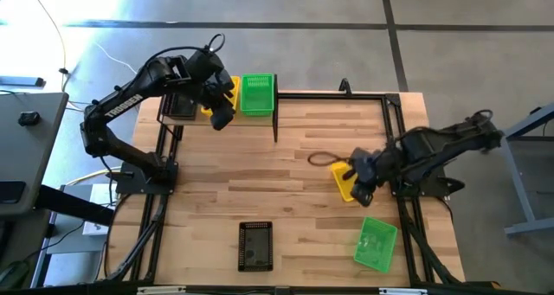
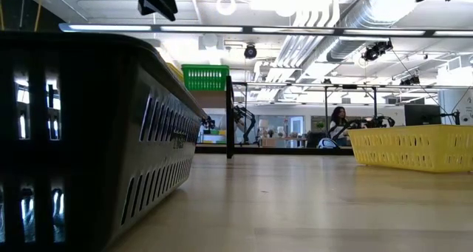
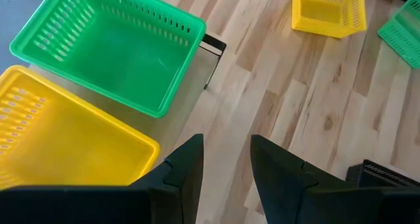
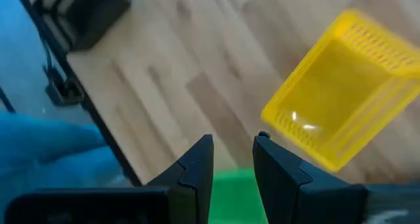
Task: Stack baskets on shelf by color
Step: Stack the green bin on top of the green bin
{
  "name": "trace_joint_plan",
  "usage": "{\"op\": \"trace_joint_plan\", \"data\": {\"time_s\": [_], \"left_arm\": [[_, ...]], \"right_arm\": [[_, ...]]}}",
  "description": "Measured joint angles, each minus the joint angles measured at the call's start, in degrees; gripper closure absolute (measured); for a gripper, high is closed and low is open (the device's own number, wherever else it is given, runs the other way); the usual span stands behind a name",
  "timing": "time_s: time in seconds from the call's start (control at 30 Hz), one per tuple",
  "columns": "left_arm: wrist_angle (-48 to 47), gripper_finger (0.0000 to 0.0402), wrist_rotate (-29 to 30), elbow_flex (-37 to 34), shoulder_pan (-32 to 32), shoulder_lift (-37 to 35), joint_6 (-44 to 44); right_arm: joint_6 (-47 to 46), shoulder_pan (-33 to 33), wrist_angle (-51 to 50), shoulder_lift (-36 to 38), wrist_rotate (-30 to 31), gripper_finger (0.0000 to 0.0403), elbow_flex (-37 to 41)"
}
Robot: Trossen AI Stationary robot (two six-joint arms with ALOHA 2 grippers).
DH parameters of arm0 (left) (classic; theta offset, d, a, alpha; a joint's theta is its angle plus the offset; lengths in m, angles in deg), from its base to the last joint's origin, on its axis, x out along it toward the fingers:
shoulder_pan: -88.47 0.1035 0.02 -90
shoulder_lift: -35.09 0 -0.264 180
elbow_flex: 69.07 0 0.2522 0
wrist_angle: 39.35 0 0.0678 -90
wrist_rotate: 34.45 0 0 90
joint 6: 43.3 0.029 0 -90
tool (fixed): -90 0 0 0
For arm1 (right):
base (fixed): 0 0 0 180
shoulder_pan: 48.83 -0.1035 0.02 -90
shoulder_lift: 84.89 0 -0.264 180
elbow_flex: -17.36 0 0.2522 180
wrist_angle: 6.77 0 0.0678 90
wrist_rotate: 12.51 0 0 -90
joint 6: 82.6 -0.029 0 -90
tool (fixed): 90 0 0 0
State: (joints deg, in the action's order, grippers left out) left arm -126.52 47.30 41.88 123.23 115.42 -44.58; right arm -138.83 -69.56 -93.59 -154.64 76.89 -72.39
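Both tools have their fingers apart by a narrow gap, and neither holds anything. In the high view the left tool [image 1: 222,118] hangs at the upper left of the frame, just beside the shelf [image 1: 197,103], with nothing between its fingers [image 3: 186,168] in the left wrist view. On the shelf a yellow basket [image 1: 227,91] and a green basket [image 1: 257,93] sit side by side, touching or nearly so, with a black basket [image 1: 182,107] at the shelf's left end, partly hidden under the arm.

At the right of the high frame the right tool [image 1: 359,191] hovers over the edge of a second yellow basket [image 1: 344,181] lying on the desk [image 1: 286,187]; whether it touches the basket cannot be told. In the right wrist view that basket [image 4: 344,96] lies beyond the fingertips, not between them.

A second green basket [image 1: 375,242] lies tilted at the lower right of the desk, and another black basket [image 1: 255,245] sits at the lower middle, filling the left of the low view [image 2: 89,134]. A thin loop of the right arm's own cable sticks out above the wood.

The desk is pale wood plank on a black frame. Beyond it the low view shows a bright hall with ceiling ducts, strip lights, and a seated person [image 2: 338,123] far off.
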Motion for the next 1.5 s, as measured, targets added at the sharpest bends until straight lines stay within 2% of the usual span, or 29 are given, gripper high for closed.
{"op": "trace_joint_plan", "data": {"time_s": [0.5, 0.9, 1.23, 1.5], "left_arm": [[-1.1, 0.0284, -0.5, 0.0, 0.0, 0.0, -2.0], [-4.8, 0.0284, -0.6, 0.0, -3.8, 0.0, -4.1], [-4.8, 0.0284, -0.5, 0.0, -7.2, 0.0, -4.7], [-4.8, 0.0284, -0.1, 0.0, -7.9, 0.0, -4.8]], "right_arm": [[-10.8, -16.9, 1.8, -7.2, -5.1, 0.0306, 0.0], [-15.3, -27.9, 7.4, -14.9, -6.6, 0.0250, 0.0], [-13.1, -35.0, 12.5, -21.1, -3.6, 0.0247, 0.0], [-11.4, -37.5, 15.7, -27.3, -3.0, 0.0247, 0.0]]}}
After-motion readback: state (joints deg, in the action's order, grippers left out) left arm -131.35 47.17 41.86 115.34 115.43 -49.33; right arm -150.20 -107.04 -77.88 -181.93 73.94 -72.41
